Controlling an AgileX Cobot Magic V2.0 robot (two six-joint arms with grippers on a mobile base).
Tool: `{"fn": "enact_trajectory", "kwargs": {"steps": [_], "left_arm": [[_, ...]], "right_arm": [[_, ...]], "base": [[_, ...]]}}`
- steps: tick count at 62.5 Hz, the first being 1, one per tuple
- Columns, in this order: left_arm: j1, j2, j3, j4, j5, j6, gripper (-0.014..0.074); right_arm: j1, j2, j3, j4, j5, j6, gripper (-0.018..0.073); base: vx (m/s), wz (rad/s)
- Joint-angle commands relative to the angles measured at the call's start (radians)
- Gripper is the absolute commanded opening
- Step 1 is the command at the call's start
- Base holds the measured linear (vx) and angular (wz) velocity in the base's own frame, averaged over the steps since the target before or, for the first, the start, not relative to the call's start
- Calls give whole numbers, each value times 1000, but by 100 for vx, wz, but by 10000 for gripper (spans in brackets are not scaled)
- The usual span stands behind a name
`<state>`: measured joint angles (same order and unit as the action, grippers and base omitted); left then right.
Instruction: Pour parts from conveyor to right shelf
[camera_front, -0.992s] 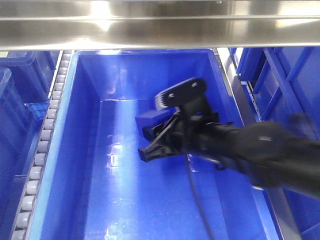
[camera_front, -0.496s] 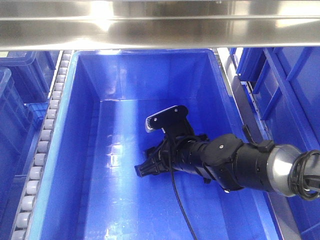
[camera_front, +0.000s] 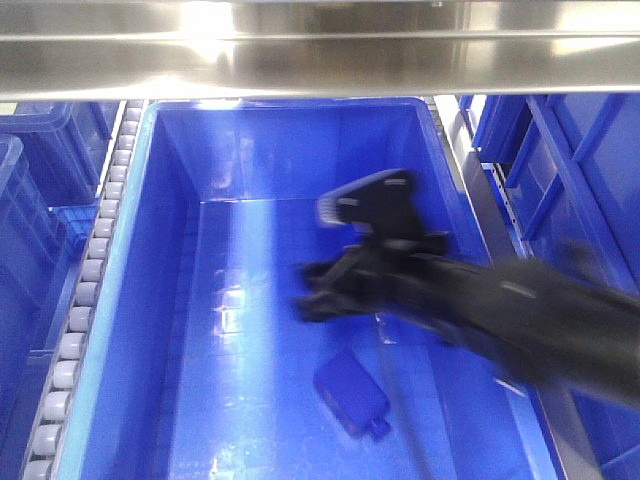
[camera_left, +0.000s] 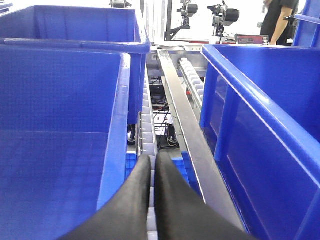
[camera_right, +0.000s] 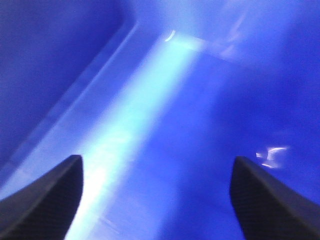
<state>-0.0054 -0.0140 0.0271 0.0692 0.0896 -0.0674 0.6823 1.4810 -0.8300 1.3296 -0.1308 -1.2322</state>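
One blue part (camera_front: 352, 392), a small block with a knob, lies loose on the floor of the large blue bin (camera_front: 140, 300) on the right shelf (camera_front: 320, 60). My right gripper (camera_front: 305, 290) hovers inside the bin above and behind the part, blurred by motion. In the right wrist view the right gripper (camera_right: 157, 160) is open, with only the bin floor between its fingers (camera_right: 50, 190). My left gripper (camera_left: 152, 157) is shut on nothing and points along a roller track between two bins. The conveyor is out of view.
Grey rollers (camera_front: 90, 270) run along the bin's left side. More blue bins stand at left (camera_front: 40, 150) and right (camera_front: 590, 170). A steel rail (camera_left: 187, 135) lies between two bins (camera_left: 60, 100) (camera_left: 260, 100). A person (camera_left: 280, 20) stands far behind.
One second ago the right gripper held the part above the bin floor. It dipped lower, and now the part lies on the floor while the open gripper has lifted away.
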Motion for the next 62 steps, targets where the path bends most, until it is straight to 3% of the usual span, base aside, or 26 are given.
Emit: {"fn": "enact_trajectory", "kwargs": {"steps": [1, 47, 62], "left_arm": [[0, -14, 31, -2, -78, -4, -6], [0, -14, 31, -2, -78, -4, -6], [0, -14, 31, -2, -78, -4, -6]], "right_arm": [[-2, -131, 43, -10, -43, -23, 535], [1, -914, 418, -14, 131, -64, 536], [1, -1096, 502, -61, 271, -64, 534]], "base": [[0, 0], [0, 0], [0, 0]]}}
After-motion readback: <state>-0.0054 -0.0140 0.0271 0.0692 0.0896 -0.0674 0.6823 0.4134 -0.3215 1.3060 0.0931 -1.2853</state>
